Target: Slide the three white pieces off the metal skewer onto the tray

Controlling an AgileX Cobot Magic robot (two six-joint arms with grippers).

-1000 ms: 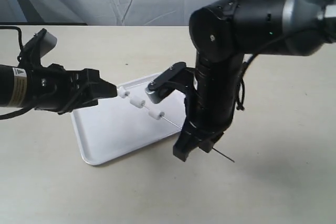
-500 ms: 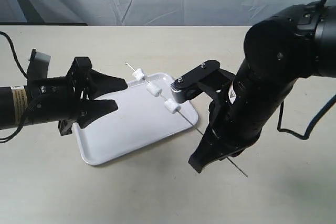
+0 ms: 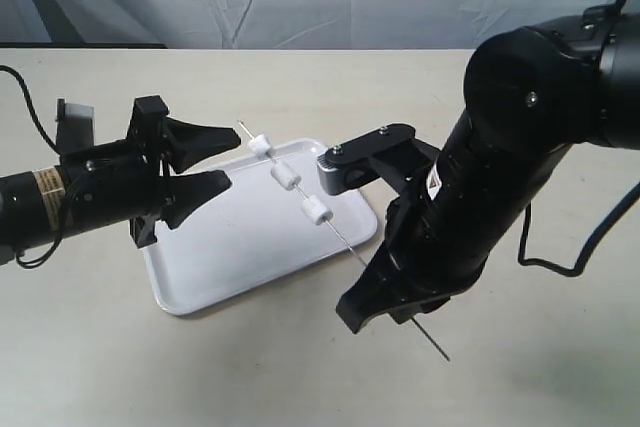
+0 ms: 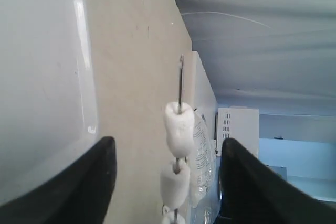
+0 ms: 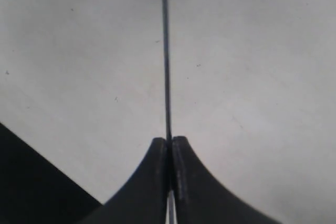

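The metal skewer (image 3: 340,240) slants above the tray (image 3: 235,247), and its thin tip (image 4: 181,80) points at my left gripper. Three white pieces (image 3: 286,175) are threaded along its upper half, spaced apart, with nothing touching them. In the left wrist view they hang in a row (image 4: 178,121) ahead of the gap. My left gripper (image 3: 234,159) stands open just short of the first piece (image 3: 262,144), and its fingers (image 4: 84,179) are spread wide. My right gripper (image 5: 170,142) is shut on the skewer's lower part, mostly hidden under the arm (image 3: 500,177) in the exterior view.
The beige table (image 3: 300,77) runs in all directions, with a pale cloth backdrop behind it. The bulky right arm stands over the table to the right of the tray. The skewer's tail (image 3: 437,347) sticks out below that arm. A black cable (image 3: 25,97) trails at the far left.
My left gripper, open beside the first piece a second ago, is still open and has moved slightly right. The right arm has swung rightward, carrying the skewer; the three pieces remain on it.
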